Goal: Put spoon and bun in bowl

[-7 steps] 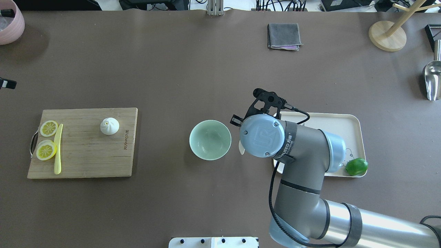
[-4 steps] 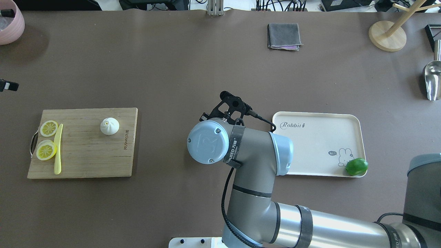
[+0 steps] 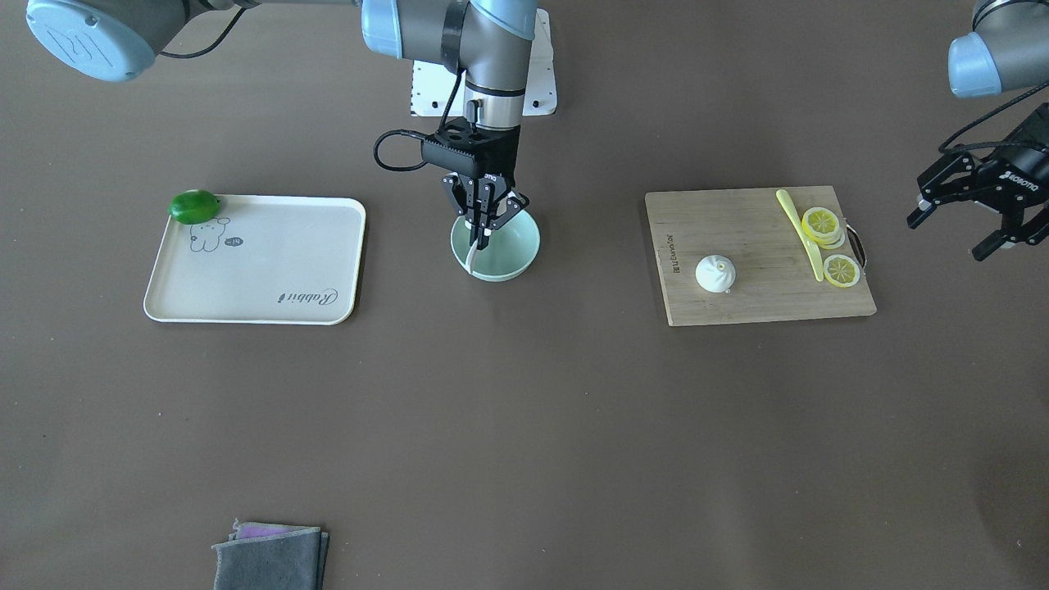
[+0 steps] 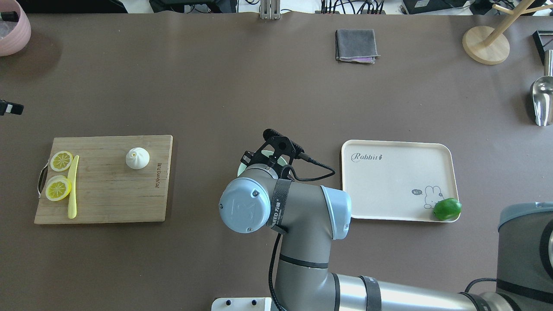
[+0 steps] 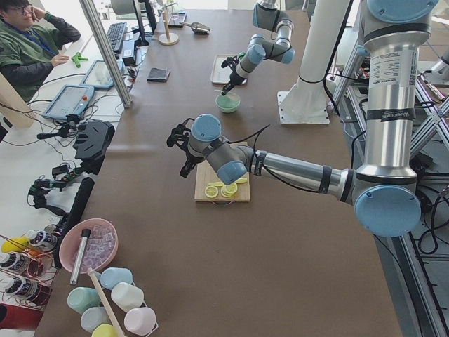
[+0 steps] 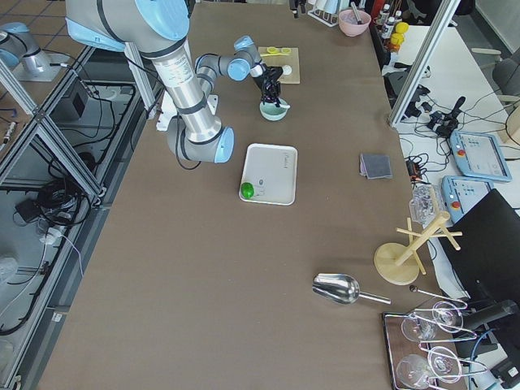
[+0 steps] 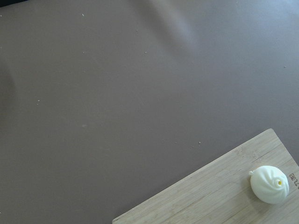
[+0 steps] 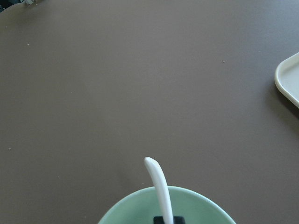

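- A brown table (image 4: 216, 86) in a robot lab carries the scene; directions are read from the overhead view.
- At centre, the right gripper (image 3: 483, 236) hangs over the pale mint-green bowl (image 3: 523, 242), jaws pinched on the white soup spoon (image 3: 472, 257). The spoon's lower end dips inside the bowl, and the wrist view shows its narrow handle curving up past the rim.
- At the bowl's 9 o'clock lies a bamboo cutting board (image 3: 762, 295). The pleated white steamed bun (image 3: 715, 274) sits on it, towards the board's 1 o'clock corner, untouched.
- Three lemon slices (image 3: 821, 223) and a thin pale-yellow knife (image 3: 799, 221) line the board's 9 o'clock end.
- The left gripper (image 3: 955, 233) hovers above bare table off the board's 10 o'clock side, fingers spread and empty.
- At the bowl's 3 o'clock rests a cream tray (image 3: 270, 270) with a green lime (image 3: 193, 206) at its 4 o'clock corner.
- A folded grey cloth (image 3: 270, 557) lies at the bowl's 1 o'clock, well apart.
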Controlling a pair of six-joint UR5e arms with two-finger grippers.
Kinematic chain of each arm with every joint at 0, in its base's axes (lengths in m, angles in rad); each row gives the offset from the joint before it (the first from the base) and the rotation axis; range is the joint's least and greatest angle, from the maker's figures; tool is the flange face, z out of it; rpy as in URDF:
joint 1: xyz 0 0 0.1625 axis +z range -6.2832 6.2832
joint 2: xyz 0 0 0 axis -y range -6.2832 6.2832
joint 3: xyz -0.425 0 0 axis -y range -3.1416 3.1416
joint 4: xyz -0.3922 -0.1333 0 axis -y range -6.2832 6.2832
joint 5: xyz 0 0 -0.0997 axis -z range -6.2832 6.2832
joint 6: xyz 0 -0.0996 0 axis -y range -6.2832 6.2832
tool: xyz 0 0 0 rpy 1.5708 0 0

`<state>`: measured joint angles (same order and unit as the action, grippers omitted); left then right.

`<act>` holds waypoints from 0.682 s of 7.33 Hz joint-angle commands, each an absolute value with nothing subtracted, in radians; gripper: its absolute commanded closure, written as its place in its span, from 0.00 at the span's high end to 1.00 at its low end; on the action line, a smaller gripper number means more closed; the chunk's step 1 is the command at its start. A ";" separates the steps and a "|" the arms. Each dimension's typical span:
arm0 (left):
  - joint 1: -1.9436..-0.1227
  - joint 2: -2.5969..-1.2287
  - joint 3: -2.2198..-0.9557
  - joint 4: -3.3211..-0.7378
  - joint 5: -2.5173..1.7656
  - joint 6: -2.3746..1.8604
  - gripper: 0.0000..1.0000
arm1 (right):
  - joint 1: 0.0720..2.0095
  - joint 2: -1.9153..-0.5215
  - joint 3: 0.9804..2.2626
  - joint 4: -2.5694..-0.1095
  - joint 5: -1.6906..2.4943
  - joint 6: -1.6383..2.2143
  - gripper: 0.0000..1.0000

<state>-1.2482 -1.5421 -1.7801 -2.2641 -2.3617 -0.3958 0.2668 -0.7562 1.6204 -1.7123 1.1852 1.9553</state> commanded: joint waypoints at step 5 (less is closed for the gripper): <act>-1.204 -1.589 -1.787 -2.267 -2.333 -0.521 0.99 | 0.288 -0.782 1.733 -1.759 1.162 1.780 1.00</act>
